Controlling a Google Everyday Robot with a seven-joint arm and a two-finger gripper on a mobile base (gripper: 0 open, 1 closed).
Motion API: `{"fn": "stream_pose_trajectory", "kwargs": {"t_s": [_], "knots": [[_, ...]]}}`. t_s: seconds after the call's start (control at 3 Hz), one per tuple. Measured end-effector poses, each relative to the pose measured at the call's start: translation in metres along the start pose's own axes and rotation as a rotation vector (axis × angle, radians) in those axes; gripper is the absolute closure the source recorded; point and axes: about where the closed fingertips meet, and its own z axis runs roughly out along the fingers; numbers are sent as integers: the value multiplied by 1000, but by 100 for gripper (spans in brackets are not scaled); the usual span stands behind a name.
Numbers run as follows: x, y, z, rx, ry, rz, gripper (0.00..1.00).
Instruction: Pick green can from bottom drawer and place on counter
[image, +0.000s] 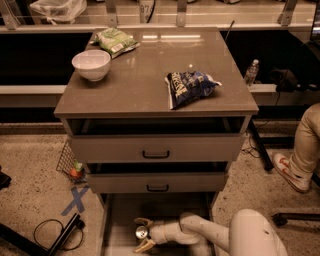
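One hand (137, 234) at the near edge of the view, down inside the bottom drawer (117, 225), reaching in from the right on a pale arm. Its two fingers (144, 221) stood spread wide, one on each side of the green can (142, 232). We could not tell whether either pad touched it. The can sat on the drawer floor, silver top turned toward us, body mostly hidden.

Handling, as we judged it: thin-walled metal, stiff under a moderate squeeze but easy to dent, smooth and likely slippery. Full or empty we could not read, so weight unknown. Best hold across the round body near mid-height, not on rim or tab, fingers square to the sides so it does not squirt out.

Above it, the middle drawer (157, 182) and top drawer (156, 148) both stood slightly open. We judged the can would need to come out forward before rising.

Farther back, the tabletop (145, 75) carried a blue snack bag (190, 86), a white bowl (91, 64) and, farthest, a green snack bag (115, 41). The bare front-left stretch looked the easiest place to set down.
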Motion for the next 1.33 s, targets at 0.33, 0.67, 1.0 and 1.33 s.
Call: {"fn": "stream_pose_trajectory", "kwargs": {"t_s": [0.33, 0.67, 1.0, 1.33], "knots": [[0, 1, 2, -3, -2, 1, 48], [-1, 3, 4, -7, -4, 2, 71], [-1, 4, 6, -10, -6, 3, 95], [-3, 5, 6, -12, -11, 8, 100]]}}
